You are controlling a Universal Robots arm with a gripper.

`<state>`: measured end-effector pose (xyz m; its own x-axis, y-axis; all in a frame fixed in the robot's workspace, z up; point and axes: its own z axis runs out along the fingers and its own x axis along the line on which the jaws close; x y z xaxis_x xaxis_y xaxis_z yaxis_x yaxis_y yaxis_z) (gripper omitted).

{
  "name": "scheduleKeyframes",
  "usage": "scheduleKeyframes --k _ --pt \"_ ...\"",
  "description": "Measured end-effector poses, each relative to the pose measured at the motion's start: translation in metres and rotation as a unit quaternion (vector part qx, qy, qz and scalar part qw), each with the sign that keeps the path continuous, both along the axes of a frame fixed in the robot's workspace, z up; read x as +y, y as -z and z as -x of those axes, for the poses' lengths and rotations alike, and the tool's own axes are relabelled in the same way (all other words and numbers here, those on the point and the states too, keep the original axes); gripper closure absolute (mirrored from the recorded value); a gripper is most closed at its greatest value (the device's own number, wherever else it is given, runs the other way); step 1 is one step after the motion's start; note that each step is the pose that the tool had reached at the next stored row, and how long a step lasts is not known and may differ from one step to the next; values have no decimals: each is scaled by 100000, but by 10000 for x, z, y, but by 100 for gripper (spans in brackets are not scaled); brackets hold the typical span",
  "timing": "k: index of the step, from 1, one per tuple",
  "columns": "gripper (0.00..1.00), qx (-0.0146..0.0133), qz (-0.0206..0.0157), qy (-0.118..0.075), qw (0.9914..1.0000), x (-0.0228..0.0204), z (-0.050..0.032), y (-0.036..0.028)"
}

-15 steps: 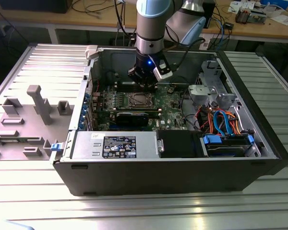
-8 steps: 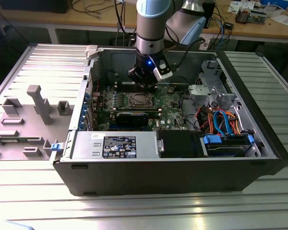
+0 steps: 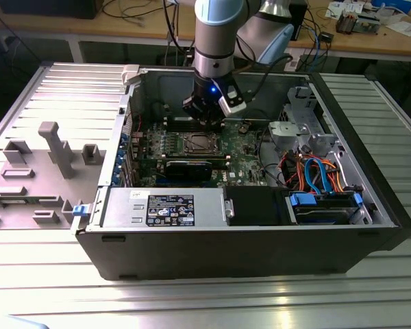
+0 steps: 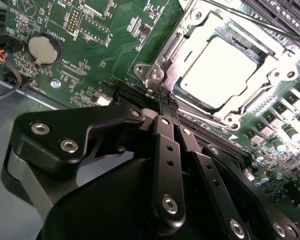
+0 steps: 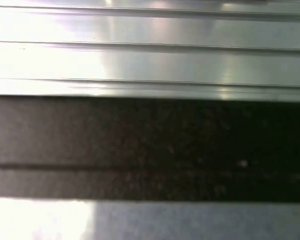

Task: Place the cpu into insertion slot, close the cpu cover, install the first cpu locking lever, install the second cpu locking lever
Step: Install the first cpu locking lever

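— One chip, and by the look of it seated already. In the exterior view the arm reaches down into the open case [image 3: 370, 205], with the gripper [image 3: 207, 118] just above the green board [image 3: 243, 168], on the far side of the slot [image 3: 195, 144]. The socket reads as a small metal square between the memory slots and the black card [image 3: 190, 169].

— Does that view show the levers?

— No, too small there. Take the second wrist view. The cpu [image 4: 219, 71] lies flat in the slot [image 4: 180, 92], its pale metal top showing through the window of the cover [image 4: 240, 111], which lies down around it. I judge the first two steps done.

— And the locking levers?

— A thin rod [image 4: 250, 21] runs along one side of the frame, another along the side nearest the fingers. Whether either is hooked under its catch, I cannot tell.

— The fingers?

— Pressed together, tips meeting with nothing between them. The gripper [image 4: 166, 101] stands tip-down just beside the cover's corner screw [image 4: 156, 75], near the lever on that side. Contact with the lever I cannot confirm.

— The first wrist view?

— Ribbed metal table [image 5: 150, 60] and a dark band across it; no task part.
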<state>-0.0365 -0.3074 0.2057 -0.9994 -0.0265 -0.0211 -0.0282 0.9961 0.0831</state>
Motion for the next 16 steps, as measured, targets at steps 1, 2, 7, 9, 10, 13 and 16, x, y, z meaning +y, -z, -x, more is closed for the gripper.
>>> scheduleKeyframes --k 1,2,7,9,10,13,16 --pt "89 -6 -8 0 100000 0 0 0" --pt "89 -6 -6 2 100000 0 0 -1" --pt "89 14 82 -7 100000 -1 0 0" --pt "89 1 109 0 100000 -1 0 4" --pt "89 2 123 -2 100000 -1 0 7" --pt "89 22 246 2 100000 -1 -1 14" --pt "89 17 338 -1 99999 -1 -1 19"
